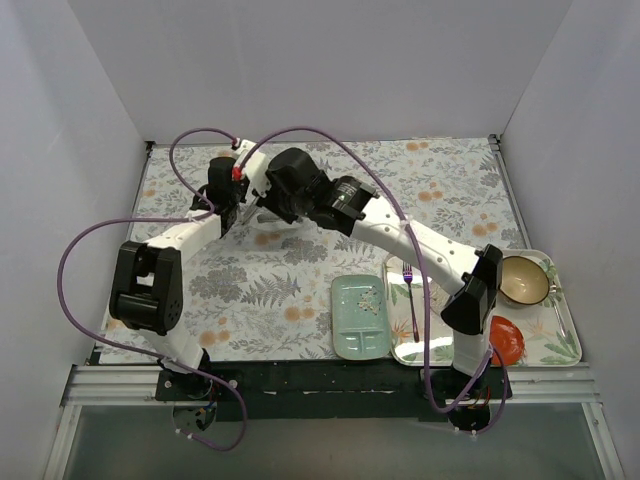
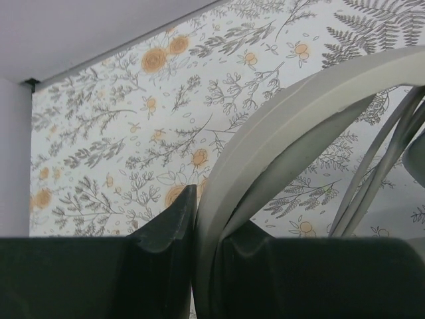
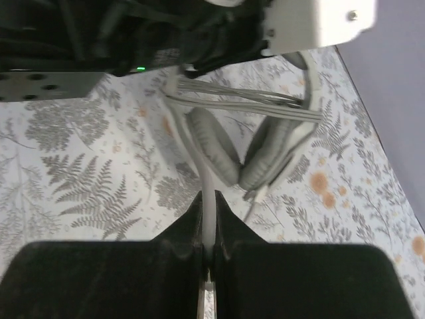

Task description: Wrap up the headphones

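Nearest the arm bases, a green plate (image 1: 360, 315) and a tray (image 1: 560, 345) with a fork (image 1: 409, 275) and a bowl (image 1: 523, 280) sit at the right of the worktop (image 1: 290, 290), well apart from the work

Further in, both arms meet above the middle-left of the floral cover. The right pincer (image 3: 208, 207) is narrowed onto a pale strand, most likely the cord (image 3: 210, 183), which runs up from its tips beside the grey ear cups (image 3: 212, 146). Beyond it the headphones (image 3: 282, 143) hang clear of the worktop, cups together and pointing down, with several turns of cord lying across the arms above them. Farthest, the left pincer (image 2: 214, 222) is clamped on the headband (image 2: 279, 126), cord loops just beside it

The wrap looks partly made, and the risks lie in tension and crowding. A hard pull by the right arm could drag the headband through the left grip or twist it. Too little pull could let the turns slip down over the cups. The wrists are close, so another pass might knock them together or catch a purple cable (image 1: 90, 250)
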